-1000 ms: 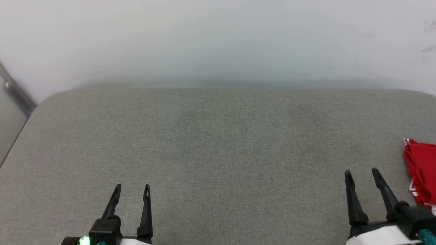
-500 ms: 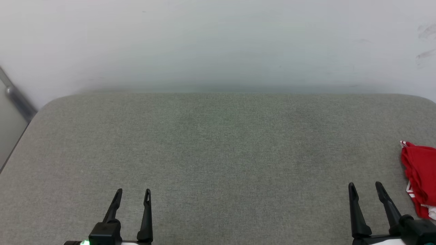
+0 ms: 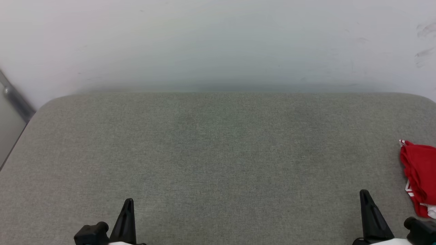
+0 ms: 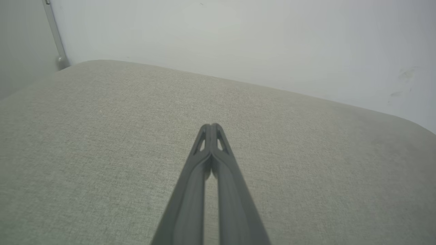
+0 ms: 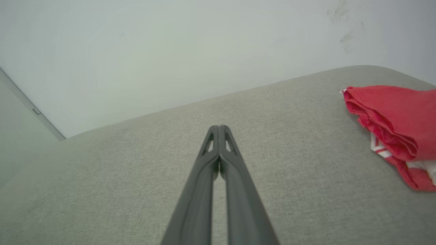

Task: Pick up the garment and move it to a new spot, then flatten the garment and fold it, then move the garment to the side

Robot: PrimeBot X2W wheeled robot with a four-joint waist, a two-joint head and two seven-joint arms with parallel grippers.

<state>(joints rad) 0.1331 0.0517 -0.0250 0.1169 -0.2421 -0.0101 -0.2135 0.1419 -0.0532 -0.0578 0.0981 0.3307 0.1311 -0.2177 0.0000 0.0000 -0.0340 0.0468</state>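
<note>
The garment (image 3: 419,177) is a bunched, folded red heap with a bit of white-striped trim, lying on the grey cushioned surface (image 3: 218,153) at the far right edge of the head view. In the right wrist view the garment (image 5: 391,122) lies to the right of my right gripper (image 5: 218,127), apart from it. My right gripper (image 3: 364,193) is shut with nothing in it, low at the right. At the lower left, my left gripper (image 3: 128,201) is shut and empty. In the left wrist view the left gripper (image 4: 211,126) has its tips pressed together above bare fabric.
A pale wall (image 3: 218,41) rises right behind the surface's rounded far edge. At the far left a grey metal rail (image 3: 15,100) runs along the wall beside the surface's left edge. The wall carries dark smudges (image 3: 424,41) at the upper right.
Both grippers were open a second ago and are now shut. Both have drawn back toward the bottom edge of the head view. The garment has stayed put.
</note>
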